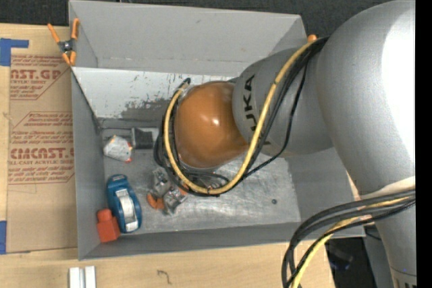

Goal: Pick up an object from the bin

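My gripper point(167, 191) sticks out from under the orange wrist cover, low over the bin floor in the front left part. A small orange piece point(154, 199) lies right against its left side; whether it is held is hidden. A blue and white tape measure point(124, 203) lies a short way to the gripper's left. An orange-red block point(106, 226) sits in the front left corner, touching the tape measure.
A small white and red item point(118, 147) and a black block point(143, 138) lie by the left wall, behind the gripper. The arm and its cover hide the bin's middle. Bare floor shows to the front right.
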You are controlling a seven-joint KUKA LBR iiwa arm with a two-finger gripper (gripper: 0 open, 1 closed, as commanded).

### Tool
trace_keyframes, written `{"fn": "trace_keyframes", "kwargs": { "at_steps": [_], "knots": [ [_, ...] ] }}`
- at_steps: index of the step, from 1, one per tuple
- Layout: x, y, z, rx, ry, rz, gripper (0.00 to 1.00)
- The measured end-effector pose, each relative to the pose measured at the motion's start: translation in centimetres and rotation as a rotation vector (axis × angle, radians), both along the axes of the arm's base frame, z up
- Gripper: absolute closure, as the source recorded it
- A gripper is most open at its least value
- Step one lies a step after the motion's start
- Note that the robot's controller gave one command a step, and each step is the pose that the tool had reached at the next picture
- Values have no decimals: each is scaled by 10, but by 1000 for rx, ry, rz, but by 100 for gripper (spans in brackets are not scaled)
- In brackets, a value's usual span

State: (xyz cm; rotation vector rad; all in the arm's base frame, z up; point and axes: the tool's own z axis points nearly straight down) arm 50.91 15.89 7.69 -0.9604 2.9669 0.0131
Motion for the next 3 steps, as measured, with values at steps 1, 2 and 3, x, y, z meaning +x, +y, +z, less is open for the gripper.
{"fn": "trace_keyframes", "kwargs": {
  "at_steps": [1,2,3],
  "knots": [
    [-8,-17,46,-15,24,29,100],
    [-9,-20,60,-15,23,31,100],
    [-6,-21,56,-13,5,136,100]
  ]
}}
